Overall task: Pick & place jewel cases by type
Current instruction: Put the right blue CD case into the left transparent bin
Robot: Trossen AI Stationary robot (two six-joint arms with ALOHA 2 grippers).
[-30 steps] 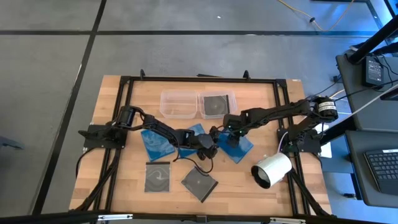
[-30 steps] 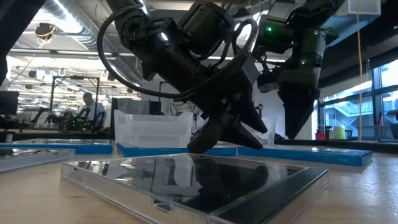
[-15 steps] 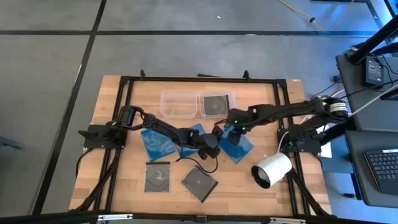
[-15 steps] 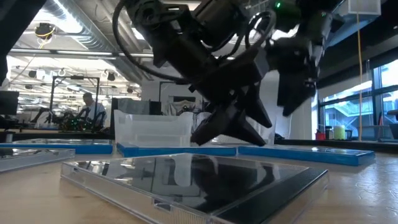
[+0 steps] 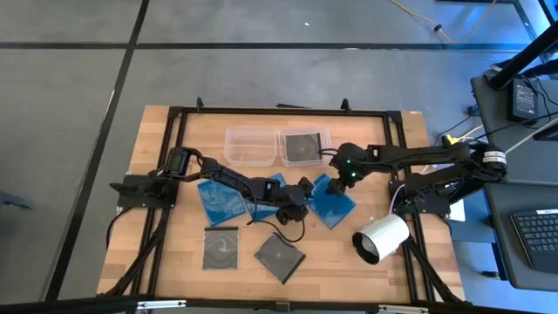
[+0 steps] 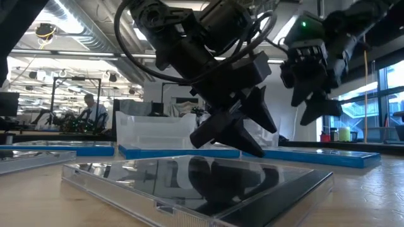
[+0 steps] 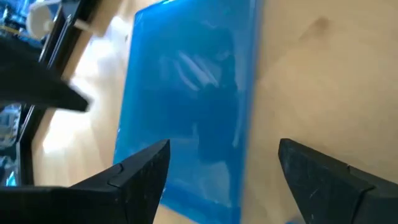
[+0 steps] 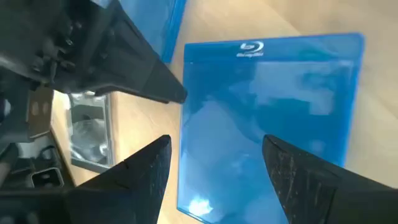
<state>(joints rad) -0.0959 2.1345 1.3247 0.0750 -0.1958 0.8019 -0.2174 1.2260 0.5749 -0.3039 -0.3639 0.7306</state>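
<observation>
Wooden table (image 5: 174, 253) bears jewel cases (image 5: 221, 249), tubs (image 5: 251, 146).

Both arms stretched mid-table, left pincer (image 5: 302, 188) and right pincer (image 5: 342, 180) spread wide.

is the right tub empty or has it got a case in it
Not empty: the right tub holds one dark case lying flat. The left tub beside it looks empty.

Both arms are dark, nearly black, built of slim jointed links with thick black cables looping loose near the wrists. The right arm (image 5: 410, 157) shows a small green light by its wrist and a silver-ringed joint farther back. The left arm (image 5: 227, 181) ends in blunt, wedge-shaped black fingers (image 6: 218, 132).
</observation>
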